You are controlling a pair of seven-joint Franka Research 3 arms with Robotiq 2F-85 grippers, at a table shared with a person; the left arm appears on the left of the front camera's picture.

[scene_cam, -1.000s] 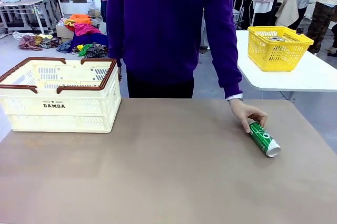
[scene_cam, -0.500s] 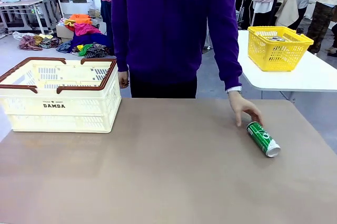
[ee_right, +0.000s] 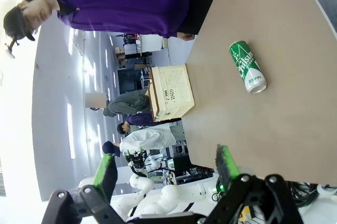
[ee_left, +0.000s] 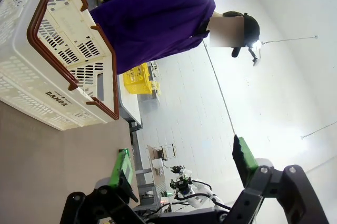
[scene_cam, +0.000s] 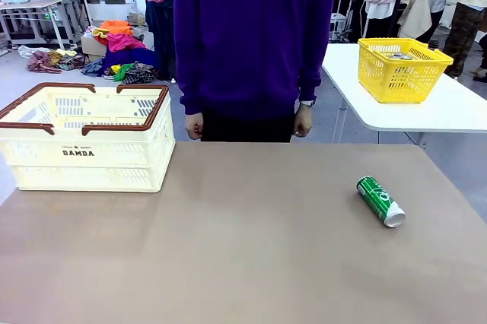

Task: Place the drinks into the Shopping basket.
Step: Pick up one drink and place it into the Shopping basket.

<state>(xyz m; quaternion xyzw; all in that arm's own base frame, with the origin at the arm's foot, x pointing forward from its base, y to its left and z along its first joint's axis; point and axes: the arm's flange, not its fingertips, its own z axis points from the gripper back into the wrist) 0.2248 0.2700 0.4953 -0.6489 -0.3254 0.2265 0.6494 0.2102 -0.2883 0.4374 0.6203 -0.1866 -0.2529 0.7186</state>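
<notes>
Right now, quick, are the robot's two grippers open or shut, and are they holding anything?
Left gripper: jaws open, holding nothing.
Right gripper: jaws open, holding nothing.

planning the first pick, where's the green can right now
In the front view the green can lies on its side on the right half of the table, near its right edge, well apart from the Shopping basket at the far left.
</notes>
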